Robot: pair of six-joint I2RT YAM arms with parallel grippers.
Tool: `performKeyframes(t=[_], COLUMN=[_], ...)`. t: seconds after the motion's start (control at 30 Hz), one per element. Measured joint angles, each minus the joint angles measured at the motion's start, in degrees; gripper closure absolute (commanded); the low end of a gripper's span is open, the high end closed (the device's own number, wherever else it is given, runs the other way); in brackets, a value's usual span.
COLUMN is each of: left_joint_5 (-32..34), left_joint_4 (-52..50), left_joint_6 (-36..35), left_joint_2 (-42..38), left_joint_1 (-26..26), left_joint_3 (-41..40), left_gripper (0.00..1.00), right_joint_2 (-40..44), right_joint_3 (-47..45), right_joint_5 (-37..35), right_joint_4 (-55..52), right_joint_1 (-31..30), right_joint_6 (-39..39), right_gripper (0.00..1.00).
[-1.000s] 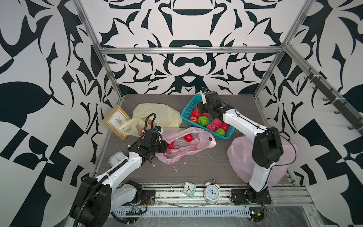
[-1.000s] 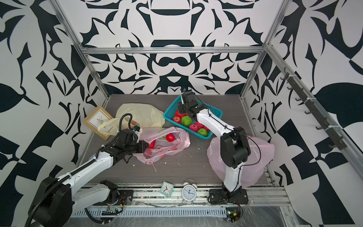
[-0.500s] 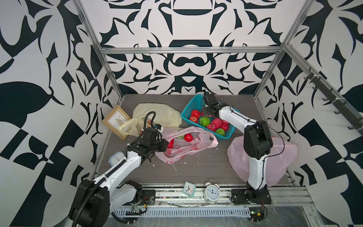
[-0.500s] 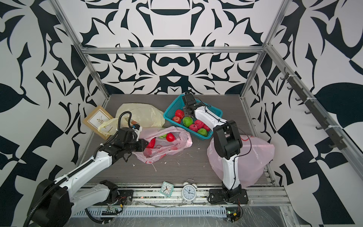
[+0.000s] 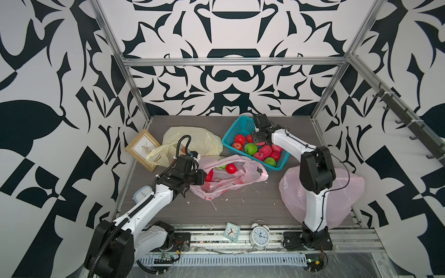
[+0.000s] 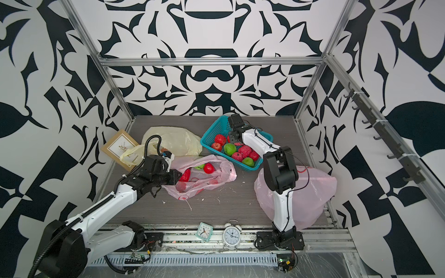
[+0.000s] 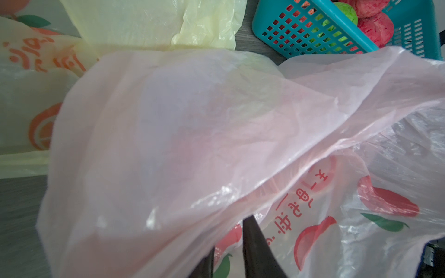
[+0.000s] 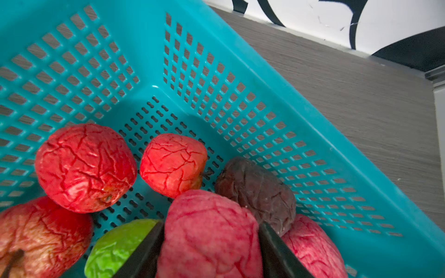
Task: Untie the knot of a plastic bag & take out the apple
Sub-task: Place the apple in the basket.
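Observation:
An open pink plastic bag (image 5: 240, 179) (image 6: 216, 179) (image 7: 192, 120) lies mid-table, and no knot shows. Inside it rest a red apple (image 5: 230, 168) (image 6: 208, 168) and a green one (image 5: 222, 166). My left gripper (image 5: 204, 177) (image 6: 179, 179) (image 7: 228, 238) is at the bag's left edge, shut on the film. Over the teal basket (image 5: 237, 124) (image 6: 214, 127) (image 8: 144, 48), my right gripper (image 5: 254, 142) (image 6: 232, 142) (image 8: 212, 226) points down. Its fingers (image 8: 149, 250) press both sides of a dark pink apple (image 8: 209, 245) that sits among several other apples.
A yellow bag (image 5: 192, 139) and a picture frame (image 5: 142, 148) lie at the back left. A full pink bag (image 5: 342, 197) sits behind the right arm's base. Two clocks (image 5: 232, 231) (image 5: 259, 234) stand at the front edge, and a small lidded box (image 5: 142, 193) is under the left arm.
The right arm's elbow has swung left and back while its gripper stayed over the basket. The left arm and the pink bag have hardly moved.

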State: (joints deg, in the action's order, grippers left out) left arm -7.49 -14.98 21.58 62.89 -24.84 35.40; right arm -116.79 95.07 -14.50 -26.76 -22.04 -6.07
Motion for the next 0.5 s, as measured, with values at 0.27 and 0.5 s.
performKeyframes(t=[0.27, 0.5], left_joint_5=[0.02, -0.02], left_joint_4=[-0.55, -0.48], left_joint_6=[-0.02, 0.02], left_joint_2=[0.07, 0.31], left_joint_1=[0.00, 0.00], left_joint_3=[0.24, 0.35], left_gripper=[0.75, 0.76], right_joint_2=[0.96, 16.22], right_joint_3=[-0.57, -8.94], right_joint_5=[4.52, 13.29], right_joint_4=[-1.79, 2.23], right_joint_1=[1.81, 2.05], right_joint_6=[0.04, 0.02], right_gripper=[0.18, 0.18])
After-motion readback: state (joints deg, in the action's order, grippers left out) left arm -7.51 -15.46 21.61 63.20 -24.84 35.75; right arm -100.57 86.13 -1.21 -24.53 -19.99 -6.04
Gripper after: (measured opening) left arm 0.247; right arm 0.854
